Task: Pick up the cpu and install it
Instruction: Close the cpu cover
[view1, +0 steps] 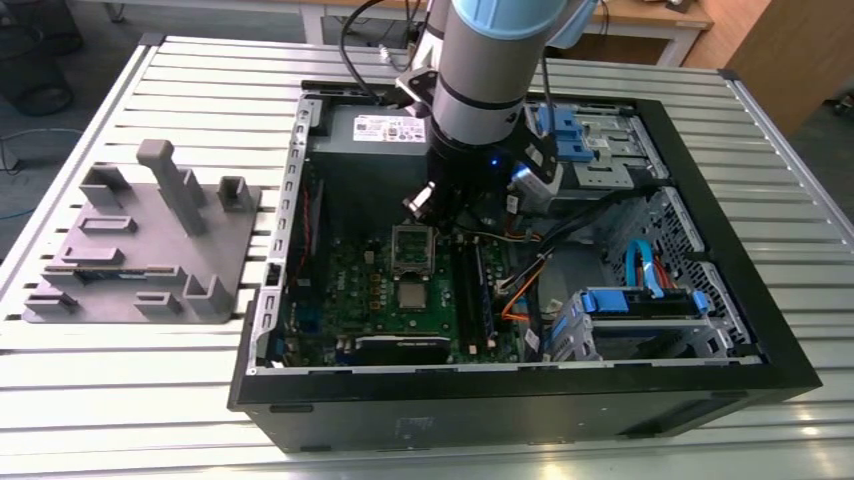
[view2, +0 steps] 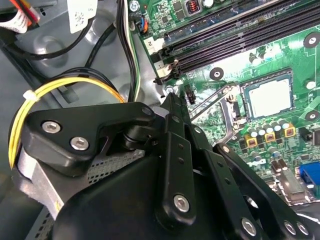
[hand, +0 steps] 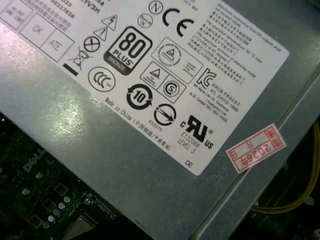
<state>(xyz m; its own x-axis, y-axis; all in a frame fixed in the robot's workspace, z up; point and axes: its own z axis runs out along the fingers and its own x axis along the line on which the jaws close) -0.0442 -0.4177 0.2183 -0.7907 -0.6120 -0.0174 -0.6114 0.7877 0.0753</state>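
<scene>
Cpu (view1: 414, 294) on motherboard (view1: 350, 275) in open socket (view1: 412, 248). Light, rigid, slick, fragile: you'd pinch thin rim edges. Gripper (view1: 461, 215) above socket; jaws shut.

An open computer case (view1: 527, 385) lies on its side on the desk (view1: 160, 400), with a fixture block (view1: 140, 250) beside it toward the exterior view's left. Inside the case, the motherboard (view1: 347, 290) lies flat on the bottom, and the power supply (view1: 380, 130) sits along the far wall behind it. The cpu (view1: 412, 294) rests in the socket on the board. The drive cage (view1: 634, 320) stands toward the exterior view's right. The arm (view1: 487, 70) reaches down over the board, its hand (view1: 447, 205) just above the socket.
</scene>
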